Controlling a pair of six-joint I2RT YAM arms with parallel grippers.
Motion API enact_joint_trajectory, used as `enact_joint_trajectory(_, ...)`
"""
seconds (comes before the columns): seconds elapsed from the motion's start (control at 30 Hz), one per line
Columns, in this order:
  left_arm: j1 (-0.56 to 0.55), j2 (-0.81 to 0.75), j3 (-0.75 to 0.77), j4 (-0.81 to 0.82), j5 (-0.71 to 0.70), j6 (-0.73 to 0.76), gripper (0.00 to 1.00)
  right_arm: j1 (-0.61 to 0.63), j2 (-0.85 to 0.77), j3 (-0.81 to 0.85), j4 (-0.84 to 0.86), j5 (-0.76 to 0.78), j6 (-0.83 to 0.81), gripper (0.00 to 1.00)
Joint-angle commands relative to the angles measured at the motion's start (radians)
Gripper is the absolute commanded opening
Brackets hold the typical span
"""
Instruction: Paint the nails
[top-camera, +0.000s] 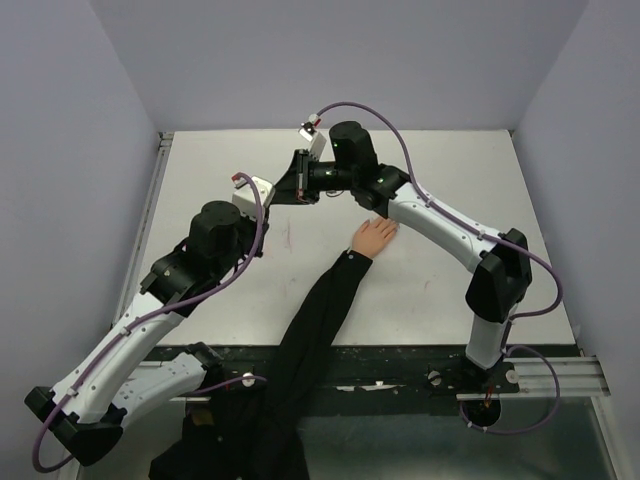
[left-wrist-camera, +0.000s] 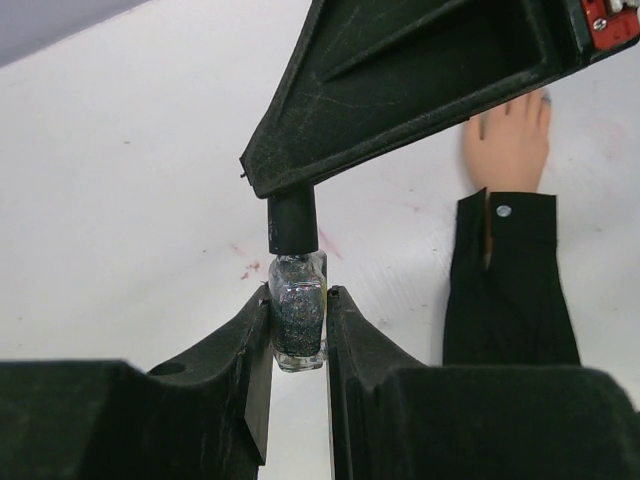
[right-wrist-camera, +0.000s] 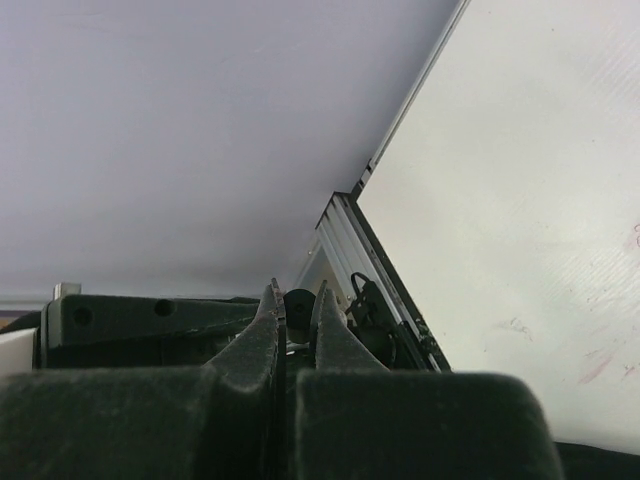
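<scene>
While both arms met over the far left part of the white table (top-camera: 450, 170), a long black sleeve (top-camera: 315, 320) lay from the near edge toward the middle. It ended in a pale fake hand (top-camera: 374, 237) lying flat just beside the right arm (top-camera: 450, 235). The left gripper (left-wrist-camera: 298, 310) was clamped narrowly on a small dark glittery bottle (left-wrist-camera: 297, 325), holding it upright. The right gripper (right-wrist-camera: 297, 300) stood above it, pinched tight on the black cap (left-wrist-camera: 292, 222), which sat against the bottle's top. The nails (left-wrist-camera: 545, 97), greyish-purple, pointed toward the table's far edge, well apart from the bottle and off to its right.
</scene>
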Motion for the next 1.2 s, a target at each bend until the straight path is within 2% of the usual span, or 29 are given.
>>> enact_joint_trajectory(0.0,-0.067,0.014,0.007,0.103,-0.079,0.114,0.00,0.015,0.057,0.037,-0.060,0.095,0.019,0.01)
enact_joint_trajectory(0.1,-0.081,0.026,-0.031,0.125,-0.065,0.139,0.00,0.015,0.065,0.045,-0.072,0.122,0.009,0.02)
enact_joint_trajectory(0.13,-0.080,0.027,-0.036,0.130,-0.050,0.141,0.00,0.015,0.065,0.049,-0.077,0.127,0.001,0.06)
enact_joint_trajectory(0.43,-0.057,0.004,-0.062,0.130,0.091,0.079,0.00,0.003,0.005,0.039,-0.086,0.167,-0.051,0.53)
enact_joint_trajectory(0.57,0.006,-0.039,-0.071,0.102,0.201,0.021,0.00,-0.023,-0.065,0.002,-0.083,0.173,-0.066,0.65)
enact_joint_trajectory(0.77,0.114,-0.064,-0.065,0.064,0.416,-0.042,0.00,-0.056,-0.216,-0.052,-0.060,0.187,-0.137,0.69)
enact_joint_trajectory(0.87,0.172,-0.081,-0.053,0.054,0.585,-0.073,0.00,-0.057,-0.300,-0.114,0.004,0.167,-0.262,0.70)
enact_joint_trajectory(1.03,0.229,-0.107,-0.035,0.076,0.907,-0.158,0.00,-0.057,-0.424,-0.181,0.033,-0.066,-0.485,0.70)
enact_joint_trajectory(1.17,0.241,-0.108,-0.030,0.140,1.129,-0.269,0.00,-0.056,-0.435,-0.168,-0.003,-0.298,-0.542,0.69)
